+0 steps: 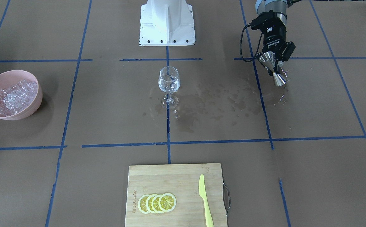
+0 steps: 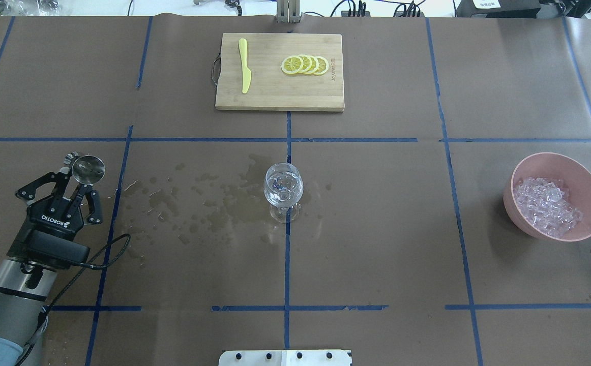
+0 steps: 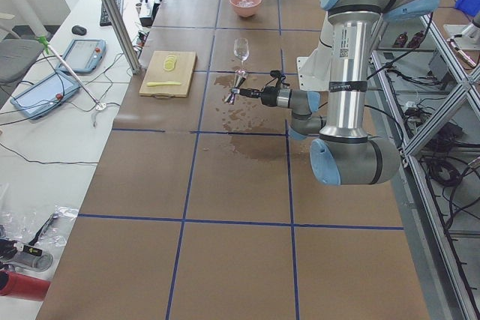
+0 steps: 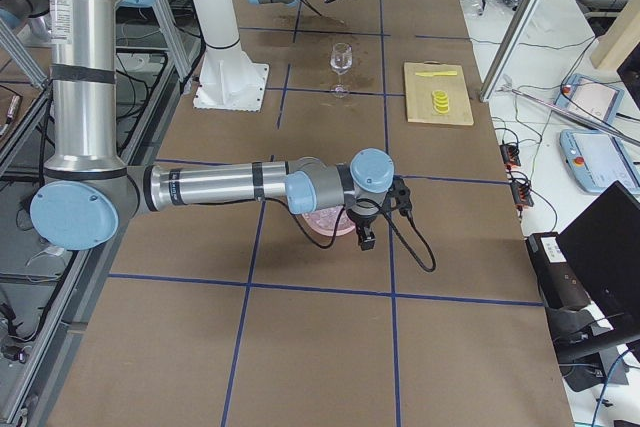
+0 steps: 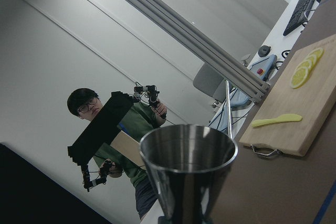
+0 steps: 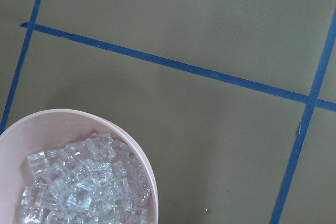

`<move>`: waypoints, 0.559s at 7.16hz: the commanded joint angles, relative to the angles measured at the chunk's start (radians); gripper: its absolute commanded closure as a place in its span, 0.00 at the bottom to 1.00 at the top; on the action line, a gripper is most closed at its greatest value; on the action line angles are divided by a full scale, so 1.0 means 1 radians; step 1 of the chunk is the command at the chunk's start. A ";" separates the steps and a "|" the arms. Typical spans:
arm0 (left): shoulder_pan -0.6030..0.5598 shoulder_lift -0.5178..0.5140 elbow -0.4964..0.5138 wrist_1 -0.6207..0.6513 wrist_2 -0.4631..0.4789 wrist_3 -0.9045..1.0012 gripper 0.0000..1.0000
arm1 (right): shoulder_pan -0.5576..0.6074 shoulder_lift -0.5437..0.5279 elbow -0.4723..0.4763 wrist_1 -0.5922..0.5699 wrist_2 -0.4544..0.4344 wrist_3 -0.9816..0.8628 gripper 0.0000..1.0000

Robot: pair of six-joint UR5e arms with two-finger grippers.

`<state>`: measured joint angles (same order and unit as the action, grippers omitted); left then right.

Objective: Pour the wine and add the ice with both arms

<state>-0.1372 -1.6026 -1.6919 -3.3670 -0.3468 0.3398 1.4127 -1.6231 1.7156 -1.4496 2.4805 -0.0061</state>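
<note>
A steel jigger (image 1: 268, 60) is clamped at its waist by the left gripper (image 1: 275, 70) in the upper right of the front-facing view. It is held tilted and well apart from the wine glass (image 1: 169, 80) at centre, so nothing can be poured from there. Wet patches (image 1: 214, 101) are spread between them. Any wine in the glass is too faint to confirm. The ice (image 1: 14, 96) is heaped in the pink bowl (image 1: 35, 104) at mid-left. The right gripper (image 4: 366, 238) is hung above it, presumably to take cubes; it is wide open.

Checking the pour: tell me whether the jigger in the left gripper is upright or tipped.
Tipped: the jigger slants in the left gripper, its axis off vertical in the front view. Contents: cannot tell.
</note>
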 commanded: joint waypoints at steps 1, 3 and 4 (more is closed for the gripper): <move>-0.001 -0.014 -0.002 -0.002 -0.044 -0.137 1.00 | 0.000 -0.001 0.002 0.000 0.000 0.000 0.00; -0.002 -0.016 -0.012 -0.008 -0.084 -0.218 1.00 | 0.000 -0.001 0.002 0.000 0.000 0.000 0.00; -0.004 -0.016 -0.023 -0.009 -0.103 -0.266 1.00 | 0.000 -0.001 0.002 0.000 0.000 0.000 0.00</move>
<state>-0.1396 -1.6177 -1.7047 -3.3732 -0.4234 0.1346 1.4128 -1.6244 1.7180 -1.4496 2.4805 -0.0061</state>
